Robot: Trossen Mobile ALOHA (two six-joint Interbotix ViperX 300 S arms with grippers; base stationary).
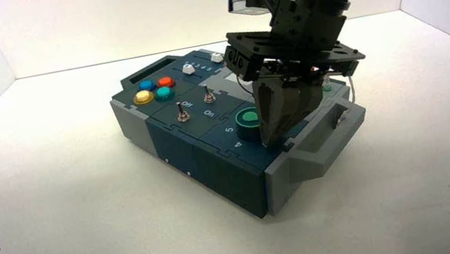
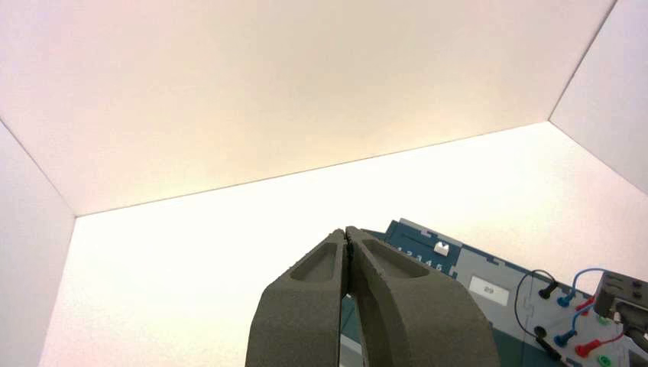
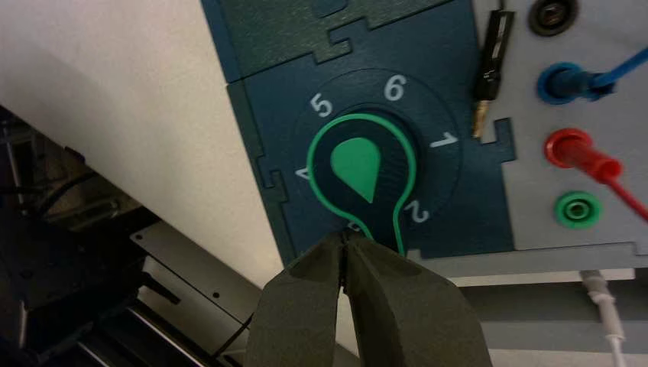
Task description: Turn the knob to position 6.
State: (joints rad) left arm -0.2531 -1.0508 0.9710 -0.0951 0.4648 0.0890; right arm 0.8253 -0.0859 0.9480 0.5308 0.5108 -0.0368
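Note:
The knob is a dark round dial with a bright green teardrop top, ringed by white digits 5, 6, 1, 2 and 4. Its pointer tip aims between the 2 and a digit half hidden by my fingertips. My right gripper is shut with nothing between its fingers, its tips right at the dial's rim on that side. From above, the knob sits on the box's near right part, and the right gripper hangs just beside it. My left gripper is shut, empty and parked well away from the box.
The box also bears coloured push buttons, two metal toggle switches and white slider caps. Beside the knob are a black plug, a blue plug, a red plug and a green socket. White walls surround the table.

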